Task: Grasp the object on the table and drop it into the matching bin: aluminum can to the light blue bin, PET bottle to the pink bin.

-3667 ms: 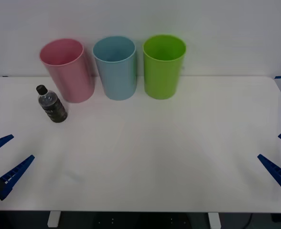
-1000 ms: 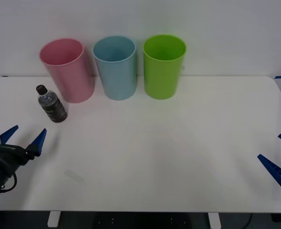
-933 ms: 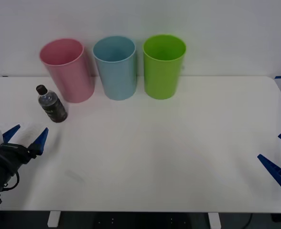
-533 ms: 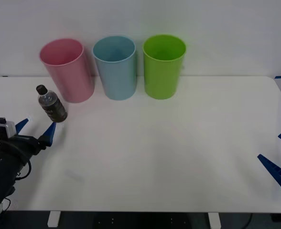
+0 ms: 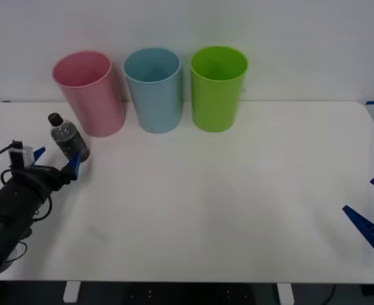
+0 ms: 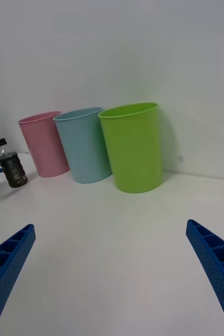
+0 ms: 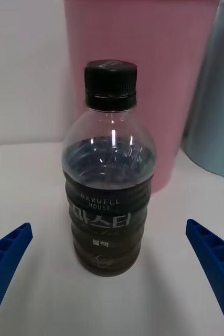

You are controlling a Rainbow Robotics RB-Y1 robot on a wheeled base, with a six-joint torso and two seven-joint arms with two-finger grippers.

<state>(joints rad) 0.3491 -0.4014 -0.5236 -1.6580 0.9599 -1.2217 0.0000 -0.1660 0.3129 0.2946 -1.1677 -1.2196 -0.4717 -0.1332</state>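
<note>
Left wrist view: the left hand (image 7: pixel 112 273), fingers spread wide and holding nothing, frames the upright PET bottle (image 7: pixel 109 181) centred in the gap; label and black cap read clearly here.
Front view: places the left hand (image 5: pixel 55 161) at the worktop's (image 5: pixel 238 190) near-left, the bottle just beyond, the pink bin (image 5: pixel 90 93) close behind, the light blue bin (image 5: pixel 152 89) to its right.
Right hand (image 6: pixel 112 273): open, empty, parked near-right.
Risk: a fingertip clipping the bottle could topple it or shove it against the pink bin.
</note>
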